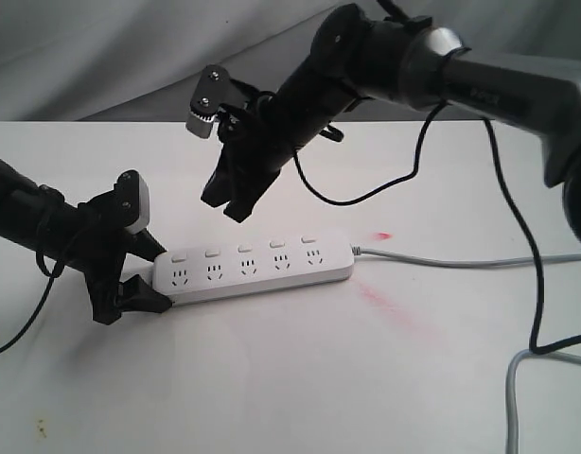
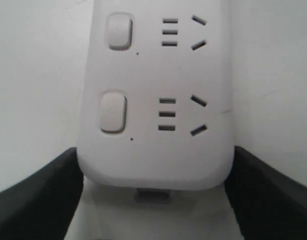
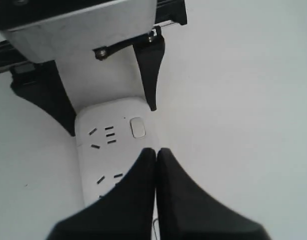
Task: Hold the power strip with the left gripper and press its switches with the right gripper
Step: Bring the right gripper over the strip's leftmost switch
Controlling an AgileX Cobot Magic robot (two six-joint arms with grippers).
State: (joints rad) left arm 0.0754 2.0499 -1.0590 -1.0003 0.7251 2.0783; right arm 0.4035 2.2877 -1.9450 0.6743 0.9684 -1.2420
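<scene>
The white power strip point(image 1: 257, 272) lies flat on the white table, its grey cord point(image 1: 442, 262) running off to the right. My left gripper point(image 1: 163, 276) is shut on its left end, one black finger against each long side; in the left wrist view the fingers point(image 2: 68, 195) flank the rounded end of the power strip point(image 2: 153, 155). A row of switches point(image 1: 244, 248) runs along the far edge. My right gripper point(image 1: 224, 206) is shut and hovers above the strip near the second and third switches, not touching. In the right wrist view its tips point(image 3: 156, 150) hang just past the end switch point(image 3: 137, 127).
A loose black cable point(image 1: 366, 194) droops from the right arm above the table behind the strip. Red marks point(image 1: 385, 303) stain the table to the strip's right. A grey cable point(image 1: 513, 397) curls at the front right corner. A grey cloth backdrop hangs behind.
</scene>
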